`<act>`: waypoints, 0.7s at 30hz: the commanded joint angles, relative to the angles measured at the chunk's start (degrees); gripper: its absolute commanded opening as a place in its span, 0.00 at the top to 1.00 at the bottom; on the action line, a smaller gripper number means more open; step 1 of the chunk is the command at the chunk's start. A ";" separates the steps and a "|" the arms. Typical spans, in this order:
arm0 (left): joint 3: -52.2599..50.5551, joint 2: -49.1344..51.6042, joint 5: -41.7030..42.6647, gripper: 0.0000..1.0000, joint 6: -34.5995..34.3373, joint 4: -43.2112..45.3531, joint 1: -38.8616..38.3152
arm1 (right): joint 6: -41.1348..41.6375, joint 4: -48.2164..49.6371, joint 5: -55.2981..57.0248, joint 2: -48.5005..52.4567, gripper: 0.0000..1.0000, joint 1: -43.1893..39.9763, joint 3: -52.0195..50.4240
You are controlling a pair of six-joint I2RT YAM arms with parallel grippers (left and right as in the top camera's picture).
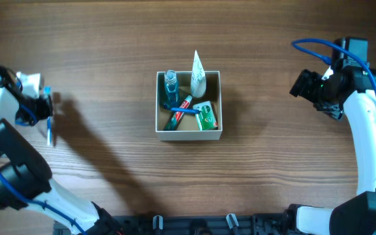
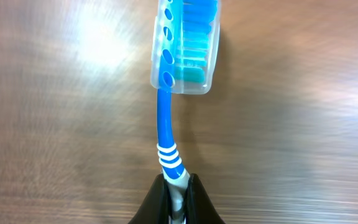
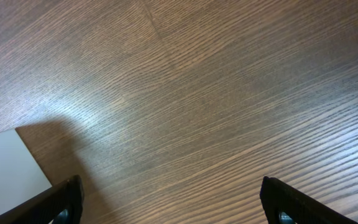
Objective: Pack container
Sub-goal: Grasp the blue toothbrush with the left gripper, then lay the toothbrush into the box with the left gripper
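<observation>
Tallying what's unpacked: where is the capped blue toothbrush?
Overhead view, far left: the toothbrush is held by its handle in the left pincer, well clear of the container.

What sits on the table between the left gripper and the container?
Nothing. In the overhead view, the table between the left gripper, shut on a toothbrush, and the container is bare wood, only shadowed.

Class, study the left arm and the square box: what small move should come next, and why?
Probably swing the left gripper rightward toward the square white-walled cardboard container. It is shut on the blue toothbrush with the clear head cap, well to the left of the container, so the brush is not yet packed.
</observation>
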 commanded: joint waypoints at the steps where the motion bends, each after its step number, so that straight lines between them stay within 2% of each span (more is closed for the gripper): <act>1: 2.93 -12.35 8.00 0.96 -2.60 0.35 -9.88 | -0.61 -0.04 0.31 0.00 0.08 -0.15 -0.20; 4: 2.93 -21.66 7.72 0.96 -1.20 -0.07 -22.99 | -0.74 -0.02 0.28 0.00 0.08 -0.15 -0.20; 7: 2.93 -27.50 4.90 0.96 3.67 -1.90 -36.37 | -0.76 0.04 0.28 0.00 0.07 -0.15 -0.20; 12: 2.93 -29.14 2.25 0.96 4.33 -7.56 -56.13 | -1.01 0.59 0.31 0.00 0.05 -0.15 -0.20; 14: 2.91 -29.14 -2.36 0.96 4.31 -8.96 -62.71 | -0.98 0.59 0.31 0.00 0.05 -0.15 -0.20; 17: 2.86 -28.22 -3.19 0.96 4.33 -9.14 -68.08 | -0.96 0.59 0.31 0.00 0.05 -0.15 -0.20; 21: 2.80 -23.52 -3.21 0.96 5.03 -8.79 -68.70 | -0.96 0.50 0.26 0.00 0.05 -0.15 -0.20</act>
